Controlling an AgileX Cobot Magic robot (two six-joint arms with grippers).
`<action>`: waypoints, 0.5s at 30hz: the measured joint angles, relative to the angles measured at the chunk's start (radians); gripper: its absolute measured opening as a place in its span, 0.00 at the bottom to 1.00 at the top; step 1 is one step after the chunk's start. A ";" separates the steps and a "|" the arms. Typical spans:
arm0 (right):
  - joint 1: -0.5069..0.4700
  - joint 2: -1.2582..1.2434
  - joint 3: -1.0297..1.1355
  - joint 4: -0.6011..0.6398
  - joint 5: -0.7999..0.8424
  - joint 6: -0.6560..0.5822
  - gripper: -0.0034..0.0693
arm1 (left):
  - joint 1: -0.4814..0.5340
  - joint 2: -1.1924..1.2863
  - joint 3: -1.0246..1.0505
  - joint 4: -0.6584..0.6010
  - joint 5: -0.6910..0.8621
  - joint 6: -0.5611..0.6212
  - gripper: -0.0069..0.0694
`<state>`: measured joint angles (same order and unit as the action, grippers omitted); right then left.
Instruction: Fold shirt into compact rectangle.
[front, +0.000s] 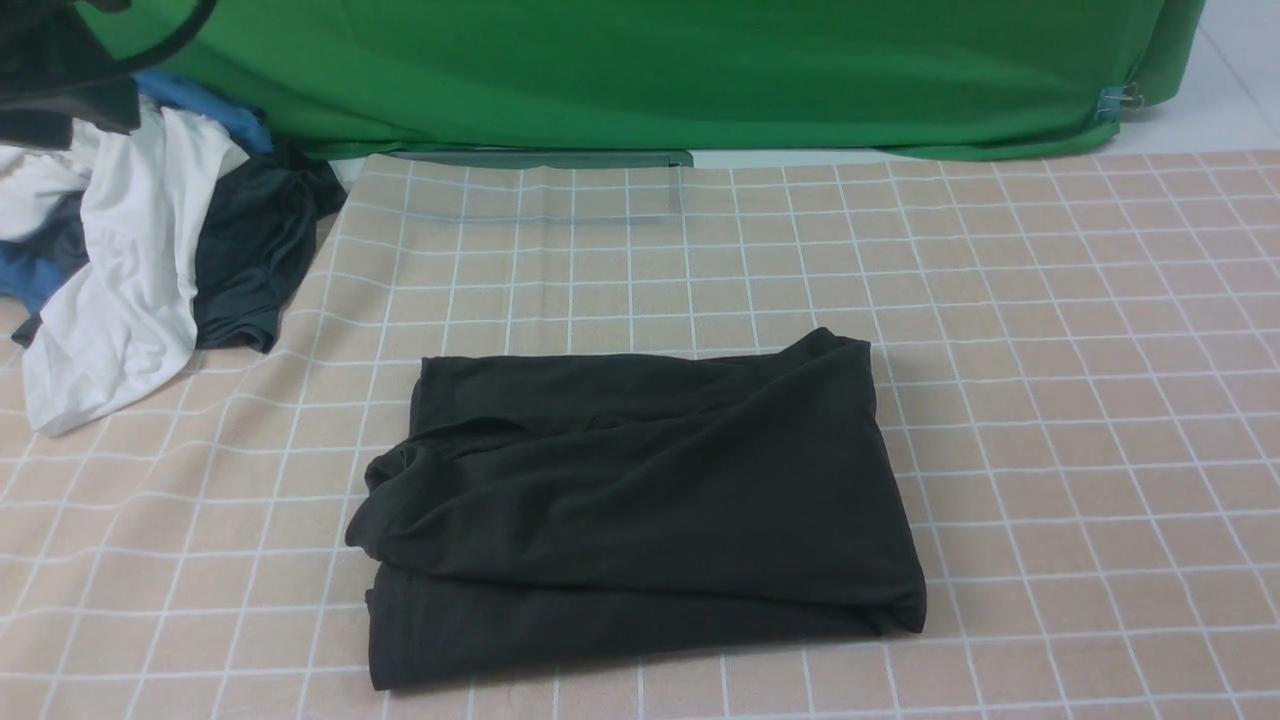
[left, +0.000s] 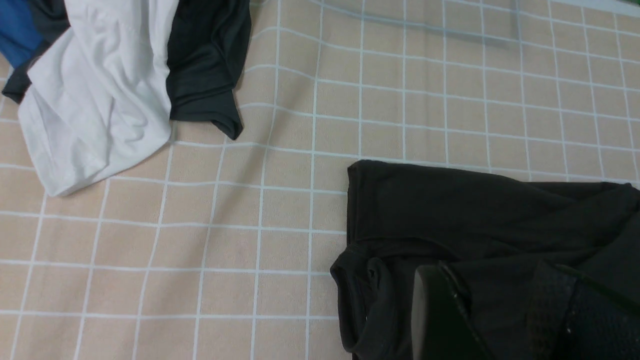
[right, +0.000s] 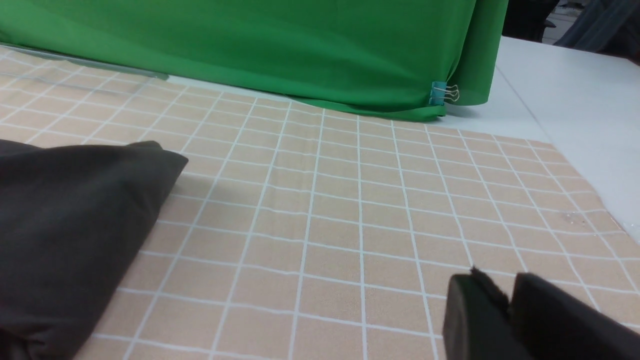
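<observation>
Black T-shirt (front: 640, 510) is lying folded into a rough rectangle near the front edge of the checked tablecloth (front: 1050, 350). Left gripper (left: 500, 310) is hovering high on the left, jaws part open, holding nothing. Right gripper (right: 510, 305) is sitting clear of the shirt, jaws nearly touching, empty. Clothes pile (front: 140, 250) is occupying the far-left corner.

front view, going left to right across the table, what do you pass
white garment → dark grey garment → folded black shirt → bare checked tablecloth, with the green backdrop's clip at the far right corner.
</observation>
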<state>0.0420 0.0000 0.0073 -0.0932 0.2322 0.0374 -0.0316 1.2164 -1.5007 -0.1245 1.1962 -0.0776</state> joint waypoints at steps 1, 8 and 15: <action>0.000 0.000 0.000 0.000 0.001 0.001 0.24 | 0.000 -0.038 0.009 0.000 0.010 0.000 0.40; 0.000 0.000 0.000 0.000 0.002 0.003 0.26 | 0.000 -0.272 0.179 -0.049 0.010 0.000 0.30; 0.000 0.000 0.000 -0.001 0.002 -0.001 0.28 | 0.000 -0.592 0.594 -0.240 -0.135 0.072 0.11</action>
<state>0.0420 0.0000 0.0073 -0.0944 0.2347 0.0363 -0.0316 0.6240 -0.9066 -0.3649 1.0608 -0.0060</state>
